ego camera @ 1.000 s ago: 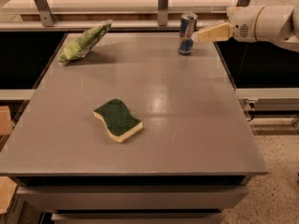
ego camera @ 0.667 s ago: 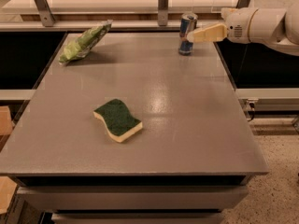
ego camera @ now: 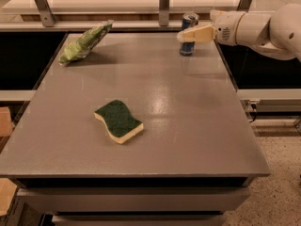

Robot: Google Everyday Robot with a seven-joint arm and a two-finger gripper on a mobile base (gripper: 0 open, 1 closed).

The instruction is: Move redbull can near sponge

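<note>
Standing upright right at the tip of the gripper [ego camera: 184, 33], the redbull can [ego camera: 187, 48] is showing a slim blue and silver body with a shiny silver top. The gripper is reaching in from the right on a smooth white arm [ego camera: 263, 27], and its cream-coloured, tapered end is crossing in front of the can's middle. It is touching or all but touching the can, but whether it is clamped on the can or merely set around it cannot be told.

Both are sitting over the far right part of the table [ego camera: 202, 126], whose flat grey top is giving off a dull sheen. Well apart from the gripper, toward the near left, the sponge [ego camera: 118, 121] is lying flat, with a rough dark green top over pale yellow foam and wavy long edges. Far to the gripper's left, a crinkled light green snack bag [ego camera: 84, 43] is lying on the table's far left part.
</note>
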